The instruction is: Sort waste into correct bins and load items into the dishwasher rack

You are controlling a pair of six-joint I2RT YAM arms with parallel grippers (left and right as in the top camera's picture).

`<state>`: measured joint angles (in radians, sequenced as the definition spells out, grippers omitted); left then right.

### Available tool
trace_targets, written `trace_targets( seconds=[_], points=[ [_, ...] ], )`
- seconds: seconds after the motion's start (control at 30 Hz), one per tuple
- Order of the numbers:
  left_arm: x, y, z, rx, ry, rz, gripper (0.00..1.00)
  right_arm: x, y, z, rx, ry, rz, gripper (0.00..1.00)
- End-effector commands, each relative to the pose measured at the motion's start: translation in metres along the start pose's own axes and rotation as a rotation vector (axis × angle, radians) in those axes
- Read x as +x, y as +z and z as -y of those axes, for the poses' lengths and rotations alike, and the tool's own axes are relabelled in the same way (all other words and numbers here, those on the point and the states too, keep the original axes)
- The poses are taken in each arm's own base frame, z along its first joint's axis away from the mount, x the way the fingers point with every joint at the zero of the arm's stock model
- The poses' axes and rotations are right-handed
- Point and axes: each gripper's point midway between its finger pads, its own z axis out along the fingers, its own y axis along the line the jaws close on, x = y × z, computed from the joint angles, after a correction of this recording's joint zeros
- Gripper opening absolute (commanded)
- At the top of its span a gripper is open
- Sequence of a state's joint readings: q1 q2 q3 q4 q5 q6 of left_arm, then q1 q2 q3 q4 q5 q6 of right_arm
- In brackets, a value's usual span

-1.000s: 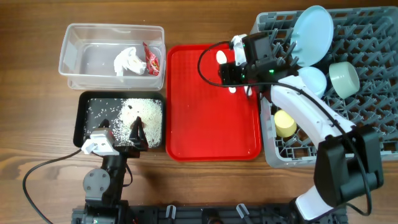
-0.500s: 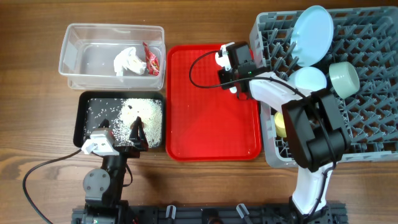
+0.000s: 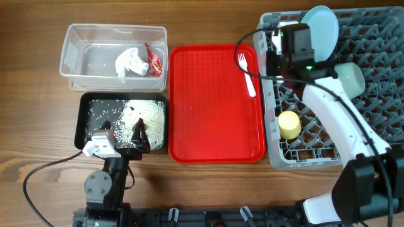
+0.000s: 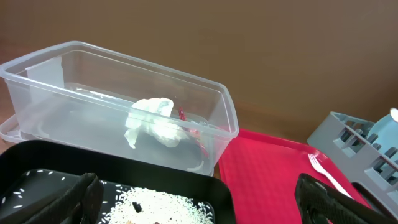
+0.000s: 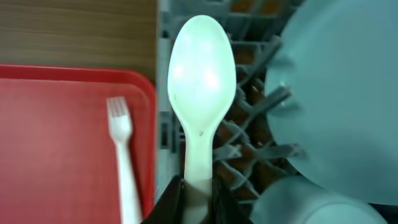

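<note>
Nearest the base, the left gripper (image 3: 123,126) is held low over the near edge of the black tray (image 3: 82,120), its jaws set wide apart and holding nothing. White rice scraps (image 3: 148,112) with brown bits are scattered inside that tray. The right arm is extended from the near right corner across the grey dishwasher rack (image 3: 379,126), passing beside the yellow cup (image 3: 290,125) and partly covering the pegs. The right gripper (image 5: 198,198) is clamped on the handle of the white spoon (image 5: 200,81), whose bowl is raised over the rack's left wall, beside the light-blue plate (image 3: 325,31). The mint-green bowl (image 3: 351,79) is seated just right of the arm. The white fork (image 3: 247,74) is laid on the red tray (image 3: 208,126). Farthest left, the napkin (image 3: 129,62) and red wrapper (image 3: 153,60) are contained in the clear tub (image 3: 69,57).
</note>
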<state>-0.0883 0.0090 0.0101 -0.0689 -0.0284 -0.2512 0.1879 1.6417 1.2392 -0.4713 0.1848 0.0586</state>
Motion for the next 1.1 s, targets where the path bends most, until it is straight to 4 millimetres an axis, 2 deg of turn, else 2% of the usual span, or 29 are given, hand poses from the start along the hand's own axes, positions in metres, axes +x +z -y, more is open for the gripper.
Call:
trace_targets(
  seconds=[0.0,0.03,0.07,0.1,0.17,0.23,0.3,0.37,0.43,0.53,0.67,0.77,0.83,0.87,0.93,1.0,1.07],
  points=[
    [0.0,0.0,-0.003,-0.012,0.008,0.007,1.0,0.016,0.016,-0.005,-0.017,-0.105,-0.058,0.29],
    [0.0,0.0,-0.003,-0.012,0.008,0.007,1.0,0.017,0.016,-0.003,0.009,-0.118,-0.061,0.47],
    [0.0,0.0,-0.003,-0.012,0.008,0.007,1.0,0.014,0.013,0.0,0.044,-0.13,-0.053,0.53],
    [0.0,0.0,-0.003,-0.012,0.008,0.007,1.0,0.012,0.01,-0.007,0.035,-0.147,-0.042,0.53],
    [0.0,0.0,-0.003,-0.012,0.008,0.007,1.0,0.016,0.004,-0.05,-0.09,-0.198,-0.037,0.52],
    [0.0,0.0,-0.003,-0.012,0.008,0.007,1.0,0.023,-0.006,-0.108,-0.242,-0.253,-0.025,0.51],
    [0.0,0.0,-0.003,-0.012,0.008,0.007,1.0,0.024,0.002,-0.123,-0.25,-0.247,-0.015,0.52],
    [0.0,0.0,-0.003,-0.012,0.008,0.007,1.0,0.027,0.02,-0.127,-0.232,-0.236,-0.019,0.52],
    [0.0,0.0,-0.003,-0.012,0.008,0.007,1.0,0.036,0.055,-0.112,-0.095,-0.218,-0.033,0.52],
    [0.0,0.0,-0.003,-0.012,0.008,0.007,1.0,0.05,0.092,-0.102,-0.012,-0.224,-0.053,0.54],
    [0.0,0.0,-0.003,-0.012,0.008,0.007,1.0,0.064,0.119,-0.094,0.009,-0.212,-0.074,0.58],
    [0.0,0.0,-0.003,-0.012,0.008,0.007,1.0,0.08,0.131,-0.09,0.003,-0.21,-0.122,0.59],
    [0.0,0.0,-0.003,-0.012,0.008,0.007,1.0,0.104,0.133,-0.113,-0.145,-0.214,-0.205,0.58],
    [0.0,0.0,-0.003,-0.012,0.008,0.007,1.0,0.115,0.129,-0.127,-0.237,-0.21,-0.249,0.53],
    [0.0,0.0,-0.003,-0.012,0.008,0.007,1.0,0.13,0.122,-0.134,-0.289,-0.211,-0.313,0.17],
    [0.0,0.0,-0.003,-0.012,0.008,0.007,1.0,0.136,0.117,-0.138,-0.312,-0.211,-0.34,0.11],
    [0.0,0.0,-0.003,-0.012,0.008,0.007,1.0,0.133,0.106,-0.143,-0.323,-0.223,-0.339,0.04]
  ],
)
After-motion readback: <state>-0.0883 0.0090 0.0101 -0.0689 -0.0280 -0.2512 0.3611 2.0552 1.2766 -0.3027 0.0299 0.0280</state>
